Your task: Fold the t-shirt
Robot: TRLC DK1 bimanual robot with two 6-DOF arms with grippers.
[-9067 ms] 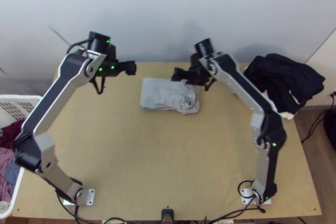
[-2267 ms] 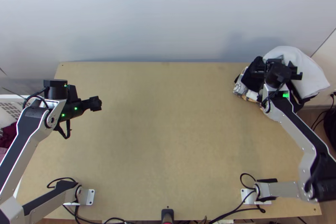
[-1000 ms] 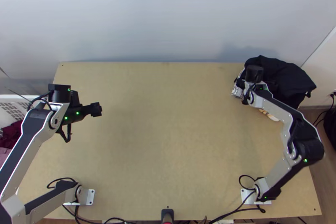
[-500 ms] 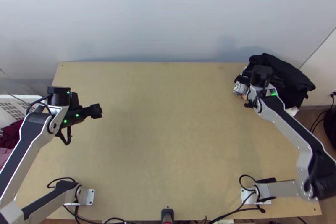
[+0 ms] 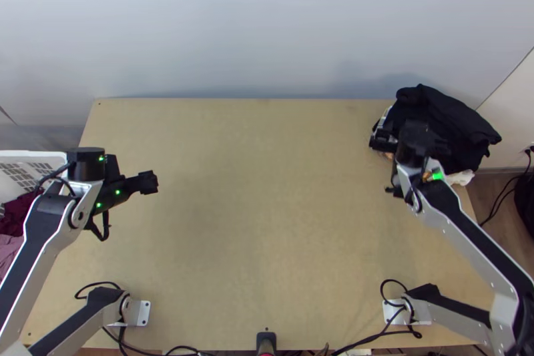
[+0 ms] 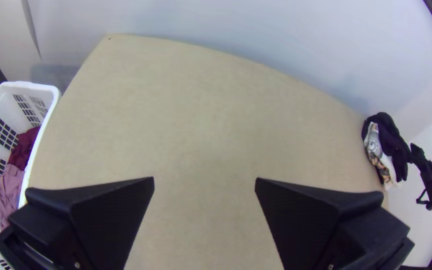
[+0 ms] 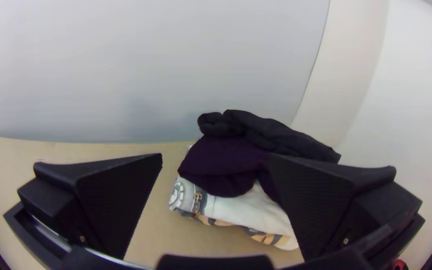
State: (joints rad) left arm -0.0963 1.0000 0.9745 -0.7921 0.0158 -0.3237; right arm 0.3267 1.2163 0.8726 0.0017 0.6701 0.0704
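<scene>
Right pincer (image 5: pixel 412 139): mine, at two o'clock from the table's middle, twelve being the far edge; its fingers stand wide apart, with nothing gripped between them.
Contact: one finger overlaps the dark cloth (image 7: pixel 221 162) in my wrist view; I cannot tell whether it touches.
Dark cloth: bunched and creased at two o'clock, by the far corner, lying over the printed cloth (image 7: pixel 261 207).
Printed cloth: pale, with figures on it, its edge showing from under the dark one.
T-shirt: somewhere in that two o'clock heap, if it is one of these; I cannot tell which.
Left pincer (image 5: pixel 150 182): also mine, between nine and ten o'clock, spread wide, holding nothing, bare table (image 5: pixel 267 216) between its fingers.
Basket (image 6: pixel 31 86): white, at nine o'clock beside the table, with dark red cloth (image 6: pixel 23 147) and pink cloth (image 6: pixel 10 185) inside.
</scene>
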